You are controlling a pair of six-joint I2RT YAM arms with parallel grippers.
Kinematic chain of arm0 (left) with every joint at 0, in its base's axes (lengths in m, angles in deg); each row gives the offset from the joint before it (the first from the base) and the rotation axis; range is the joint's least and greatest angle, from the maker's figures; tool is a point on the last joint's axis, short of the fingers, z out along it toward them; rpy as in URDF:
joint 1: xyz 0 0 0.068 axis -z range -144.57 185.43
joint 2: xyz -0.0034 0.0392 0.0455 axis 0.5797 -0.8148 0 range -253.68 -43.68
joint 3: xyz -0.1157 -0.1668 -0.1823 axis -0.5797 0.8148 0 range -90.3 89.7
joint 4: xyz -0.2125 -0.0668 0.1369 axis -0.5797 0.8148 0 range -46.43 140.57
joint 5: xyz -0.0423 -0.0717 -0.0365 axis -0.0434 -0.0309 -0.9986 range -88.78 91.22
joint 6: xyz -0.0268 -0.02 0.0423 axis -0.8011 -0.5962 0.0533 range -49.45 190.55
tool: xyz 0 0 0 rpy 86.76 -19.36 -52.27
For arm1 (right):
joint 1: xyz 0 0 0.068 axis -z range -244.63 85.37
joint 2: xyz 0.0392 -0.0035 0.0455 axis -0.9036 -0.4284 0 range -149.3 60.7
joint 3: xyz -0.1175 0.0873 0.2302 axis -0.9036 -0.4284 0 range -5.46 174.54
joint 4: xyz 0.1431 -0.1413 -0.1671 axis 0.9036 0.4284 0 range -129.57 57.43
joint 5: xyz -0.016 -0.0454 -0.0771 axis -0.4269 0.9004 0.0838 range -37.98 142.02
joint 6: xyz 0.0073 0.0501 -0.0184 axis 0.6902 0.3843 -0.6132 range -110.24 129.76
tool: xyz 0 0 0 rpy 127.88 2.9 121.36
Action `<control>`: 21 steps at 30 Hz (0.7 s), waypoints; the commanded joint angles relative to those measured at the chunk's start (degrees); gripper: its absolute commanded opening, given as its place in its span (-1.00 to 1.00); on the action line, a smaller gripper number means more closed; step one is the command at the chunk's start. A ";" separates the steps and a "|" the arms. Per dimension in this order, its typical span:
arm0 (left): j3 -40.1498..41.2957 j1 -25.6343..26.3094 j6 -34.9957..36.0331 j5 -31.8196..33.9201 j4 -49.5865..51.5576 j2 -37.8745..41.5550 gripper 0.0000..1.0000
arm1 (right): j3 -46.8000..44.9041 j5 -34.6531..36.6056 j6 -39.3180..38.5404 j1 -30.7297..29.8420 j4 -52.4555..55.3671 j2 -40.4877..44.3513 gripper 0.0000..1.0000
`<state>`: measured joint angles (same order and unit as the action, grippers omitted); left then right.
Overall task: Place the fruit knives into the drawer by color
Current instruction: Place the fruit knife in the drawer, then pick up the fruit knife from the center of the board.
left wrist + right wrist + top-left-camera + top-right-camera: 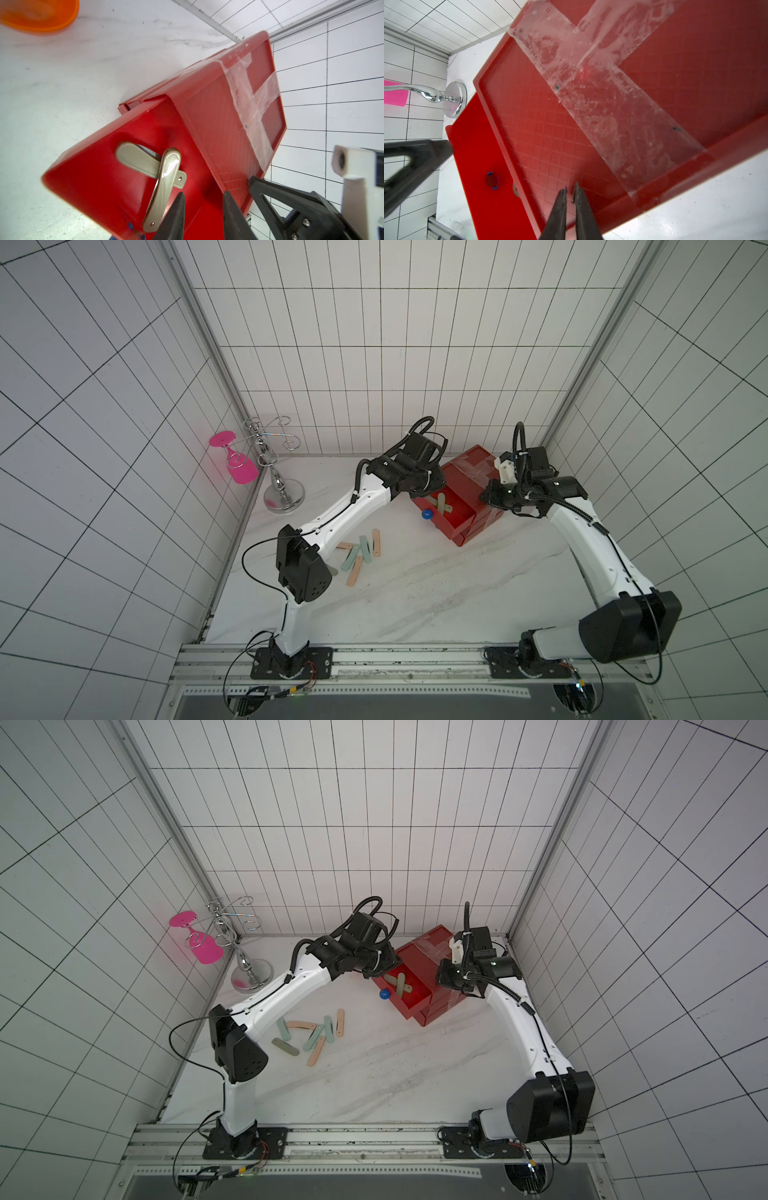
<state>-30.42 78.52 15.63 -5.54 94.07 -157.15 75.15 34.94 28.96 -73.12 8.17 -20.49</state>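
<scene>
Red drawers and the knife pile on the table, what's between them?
Just bare white table, seen in both top views. The red drawers and the knife pile lie apart; only the open drawer's blue knob sticks out that way.

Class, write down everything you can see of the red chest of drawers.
The chest of drawers is glossy red plastic, standing at an angle on the white table near the back corner. Clear tape crosses its gridded top. Its top drawer is pulled out, blue knob in front, with two olive knives crossed inside. The shut right tool hovers at the top's edge; contact is unclear.
</scene>
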 commanded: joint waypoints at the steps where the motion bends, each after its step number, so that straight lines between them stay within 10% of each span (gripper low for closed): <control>1: -2.62 0.17 3.59 5.83 5.01 4.58 -0.33 | -3.36 1.52 -0.74 0.60 11.20 -2.05 -0.74; 11: 16.28 -0.53 8.06 18.51 7.23 21.28 -0.27 | -2.92 1.79 -1.07 0.70 11.33 -1.79 -0.74; 21: 45.54 -11.98 4.54 17.81 6.97 40.42 -0.25 | -2.84 2.05 -1.10 0.75 11.76 -1.52 -0.73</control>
<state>10.54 68.40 21.84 10.59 100.58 -120.69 75.15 34.72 28.72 -72.91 8.31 -20.44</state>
